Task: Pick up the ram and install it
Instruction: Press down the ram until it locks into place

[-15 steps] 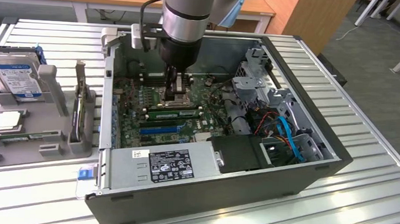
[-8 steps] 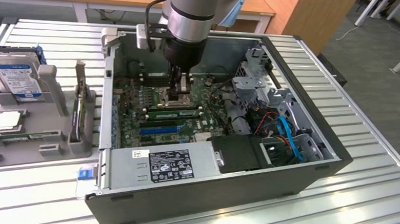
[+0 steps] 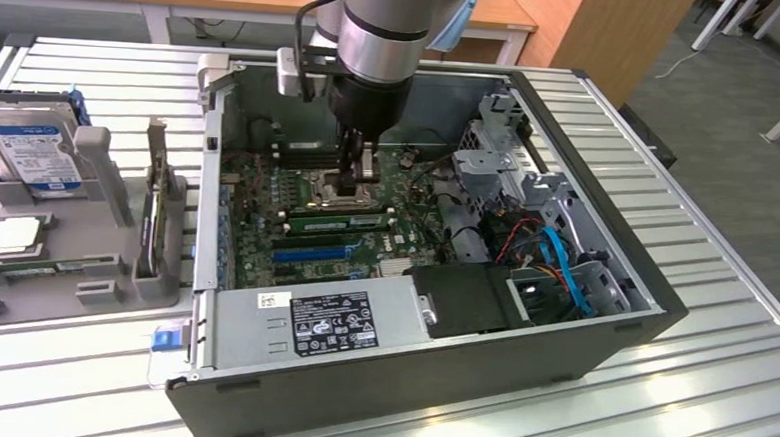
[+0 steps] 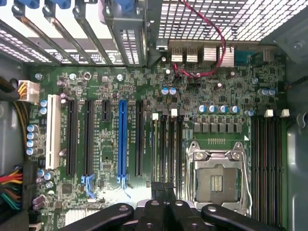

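My gripper reaches down into the open computer case, over the motherboard's memory slots beside the empty processor socket. Its black fingers are shut, tip against tip, and I see nothing clamped between them. A long green ram with black chips lies along a slot just in front of the fingers in the exterior view. Whether the fingers touch it I cannot tell.
A grey fixture at the exterior view's left holds a hard drive, a square silver processor, an upright board and a thin green strip. Inside the case are the power supply, cables and drive cages.
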Robot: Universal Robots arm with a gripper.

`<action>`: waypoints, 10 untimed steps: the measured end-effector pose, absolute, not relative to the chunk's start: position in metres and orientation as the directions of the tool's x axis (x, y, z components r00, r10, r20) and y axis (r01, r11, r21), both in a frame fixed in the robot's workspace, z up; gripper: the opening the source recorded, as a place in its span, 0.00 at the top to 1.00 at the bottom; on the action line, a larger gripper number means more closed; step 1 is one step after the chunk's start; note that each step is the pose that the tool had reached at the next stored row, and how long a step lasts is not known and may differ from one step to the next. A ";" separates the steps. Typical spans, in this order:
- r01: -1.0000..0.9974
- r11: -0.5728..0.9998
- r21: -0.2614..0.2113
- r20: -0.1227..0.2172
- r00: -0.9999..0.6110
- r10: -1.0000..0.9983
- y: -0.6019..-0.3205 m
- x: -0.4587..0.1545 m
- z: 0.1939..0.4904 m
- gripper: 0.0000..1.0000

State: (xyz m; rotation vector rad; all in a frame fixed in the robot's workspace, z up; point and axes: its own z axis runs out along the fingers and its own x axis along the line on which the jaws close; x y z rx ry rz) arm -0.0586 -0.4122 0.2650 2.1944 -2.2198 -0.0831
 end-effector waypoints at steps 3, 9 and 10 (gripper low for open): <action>-0.999 0.011 0.051 -0.024 -0.012 -1.000 -0.412 -0.057 0.265 0.90; -0.999 0.011 0.051 -0.024 -0.012 -1.000 -0.412 -0.053 0.265 0.90; -0.999 0.011 0.051 -0.024 -0.012 -1.000 -0.412 -0.053 0.265 0.90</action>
